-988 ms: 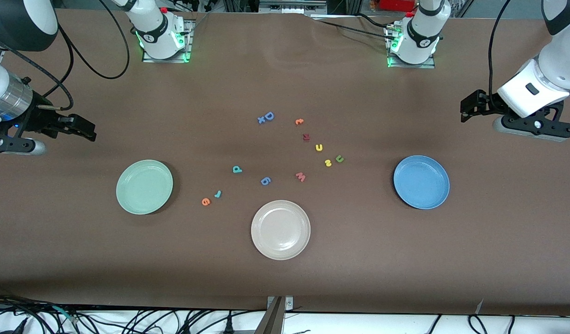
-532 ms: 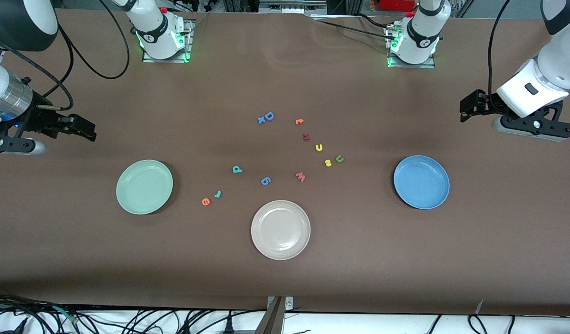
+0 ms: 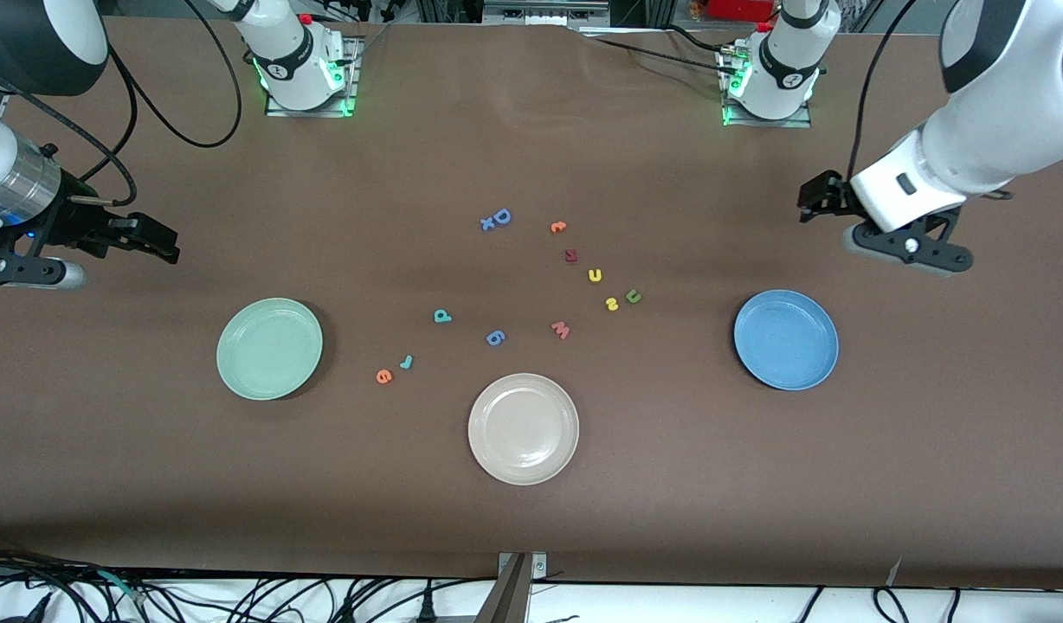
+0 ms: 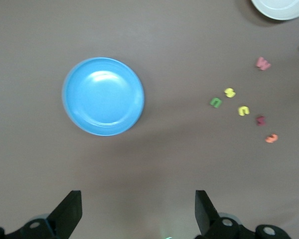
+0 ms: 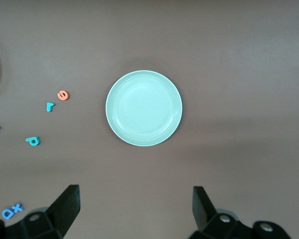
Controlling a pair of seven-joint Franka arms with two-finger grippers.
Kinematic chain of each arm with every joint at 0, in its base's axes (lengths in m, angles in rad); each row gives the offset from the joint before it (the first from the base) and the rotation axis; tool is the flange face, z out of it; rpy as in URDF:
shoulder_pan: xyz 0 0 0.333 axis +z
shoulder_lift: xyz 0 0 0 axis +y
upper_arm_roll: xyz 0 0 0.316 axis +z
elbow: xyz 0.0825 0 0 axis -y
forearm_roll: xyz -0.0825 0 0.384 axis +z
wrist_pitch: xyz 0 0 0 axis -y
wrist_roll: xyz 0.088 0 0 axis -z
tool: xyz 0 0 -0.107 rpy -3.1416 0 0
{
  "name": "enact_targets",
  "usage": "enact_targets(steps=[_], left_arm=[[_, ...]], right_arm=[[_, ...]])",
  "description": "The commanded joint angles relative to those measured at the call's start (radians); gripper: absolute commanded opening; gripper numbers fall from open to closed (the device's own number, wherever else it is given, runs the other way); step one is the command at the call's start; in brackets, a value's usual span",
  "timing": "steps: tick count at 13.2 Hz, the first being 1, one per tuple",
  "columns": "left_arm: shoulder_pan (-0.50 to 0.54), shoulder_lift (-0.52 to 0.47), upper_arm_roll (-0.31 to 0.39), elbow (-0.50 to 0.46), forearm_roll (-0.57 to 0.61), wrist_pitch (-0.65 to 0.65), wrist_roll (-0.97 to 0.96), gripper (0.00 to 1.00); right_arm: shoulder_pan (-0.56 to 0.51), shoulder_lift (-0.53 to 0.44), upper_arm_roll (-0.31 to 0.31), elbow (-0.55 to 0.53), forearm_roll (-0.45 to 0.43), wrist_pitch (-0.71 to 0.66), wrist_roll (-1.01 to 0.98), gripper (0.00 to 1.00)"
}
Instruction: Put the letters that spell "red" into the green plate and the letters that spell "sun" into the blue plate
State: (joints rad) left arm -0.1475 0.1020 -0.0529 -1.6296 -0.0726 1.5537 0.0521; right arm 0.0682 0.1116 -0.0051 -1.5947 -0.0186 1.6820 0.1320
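The orange "e", teal "r" and teal "d" lie on the table near the empty green plate. Toward the empty blue plate lie the yellow "s", green "n" and yellow "u". My left gripper hangs open and empty over bare tablecloth between the blue plate and its base. My right gripper waits open and empty over the cloth at its end of the table, with the green plate in its view.
A beige-white plate sits nearest the front camera. Other letters lie among the task's: pink "w", a blue one, a dark red one, orange "c", and blue "D".
The left arm has swung in from its end of the table toward the middle, still open. The right arm, the letters and the plates have not moved.
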Motion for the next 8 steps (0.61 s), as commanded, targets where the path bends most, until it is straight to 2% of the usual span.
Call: enact_targets(steps=[1,4,8], left_arm=[[-0.079,0.057,0.007,0.007,-0.021,0.026,-0.005,1.0],[-0.171,0.139,0.007,0.002,-0.021,0.081,-0.053,1.0],[-0.3,0.26,0.007,-0.012,-0.024,0.225,-0.113,1.0]], right_arm=[[0.001,0.008,-0.001,0.015,-0.006,-0.013,0.001,1.0],[0.011,0.042,0.001,0.015,0.003,0.002,0.009,1.0],[0.035,0.117,0.001,0.016,0.057,0.045,0.012,1.0]])
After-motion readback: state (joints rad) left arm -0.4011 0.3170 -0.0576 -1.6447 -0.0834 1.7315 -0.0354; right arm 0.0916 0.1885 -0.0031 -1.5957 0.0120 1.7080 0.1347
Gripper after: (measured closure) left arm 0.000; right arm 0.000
